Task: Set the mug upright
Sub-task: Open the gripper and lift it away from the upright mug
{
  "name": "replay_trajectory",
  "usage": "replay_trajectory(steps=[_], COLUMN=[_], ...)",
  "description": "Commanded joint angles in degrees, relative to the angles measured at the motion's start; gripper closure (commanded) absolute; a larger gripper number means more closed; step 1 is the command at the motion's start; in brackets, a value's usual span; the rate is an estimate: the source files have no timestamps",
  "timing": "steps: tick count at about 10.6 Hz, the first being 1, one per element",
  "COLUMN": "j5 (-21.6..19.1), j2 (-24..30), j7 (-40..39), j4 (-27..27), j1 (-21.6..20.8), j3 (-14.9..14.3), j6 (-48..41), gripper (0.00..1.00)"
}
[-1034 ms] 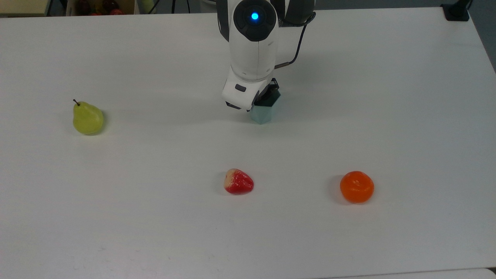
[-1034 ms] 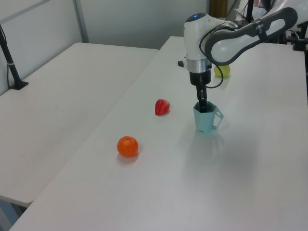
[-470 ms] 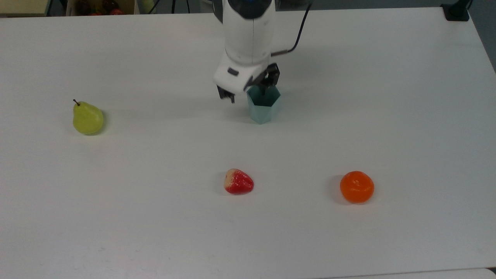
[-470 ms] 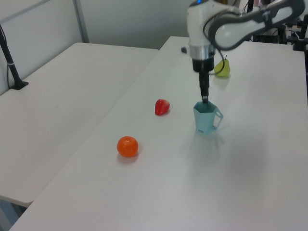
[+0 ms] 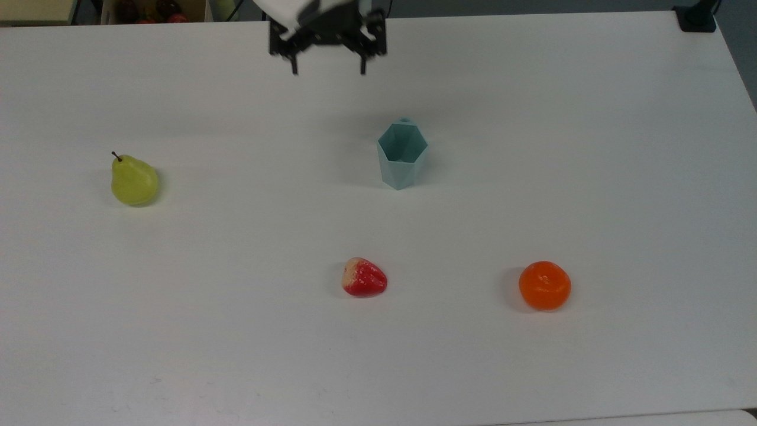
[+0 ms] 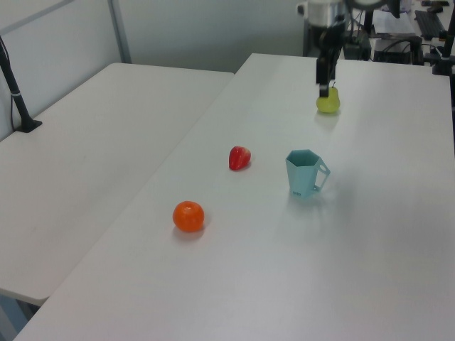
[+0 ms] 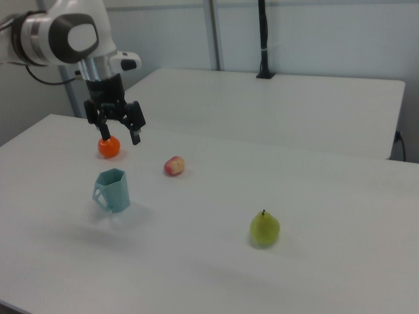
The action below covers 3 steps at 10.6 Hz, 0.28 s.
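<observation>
The desk (image 5: 591,148) carries 4 loose items and the arm works above it. The end effector (image 5: 328,70) hangs high over the desk's far edge in the top view, fingers spread apart and empty — released, well clear of everything. In the right view it (image 7: 119,134) sits above and behind the mug.

The mug (image 5: 402,155) stands upright on its base near the desk's middle, hexagonal rim open upward, nothing touching it. The left view shows its handle (image 6: 323,174) pointing toward the left view's right.

Judgement: the uprighting step appears complete; the step in hand is retreat. The next move calls for nothing more than parking the arm clear, provided the mug stands stable — no tilt is visible in any of the 3 views.

The pear (image 5: 133,181) lies well to the top view's left, the orange (image 5: 544,286) toward the near right, and the strawberry (image 5: 364,277) between them on the near side — all well apart from the mug.

Change against the earlier frames: 1 second ago the end effector was down at the mug's rim with a finger inside it; half a second ago it had lifted just above the rim. It has now risen and withdrawn. The mug and the 3 fruits have not shifted.
</observation>
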<state>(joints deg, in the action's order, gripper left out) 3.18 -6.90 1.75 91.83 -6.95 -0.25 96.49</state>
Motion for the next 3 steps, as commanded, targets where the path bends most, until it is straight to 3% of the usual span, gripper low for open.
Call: replay_trajectory(steps=[1,3], j5=[0.4,0.4], j2=[5.6,5.8], j7=[1.6,1.6], j4=[2.1,2.0], j1=[2.1,2.2], j3=[-0.2,-0.3], j6=[-4.2,-4.6], gripper=[0.0,0.0])
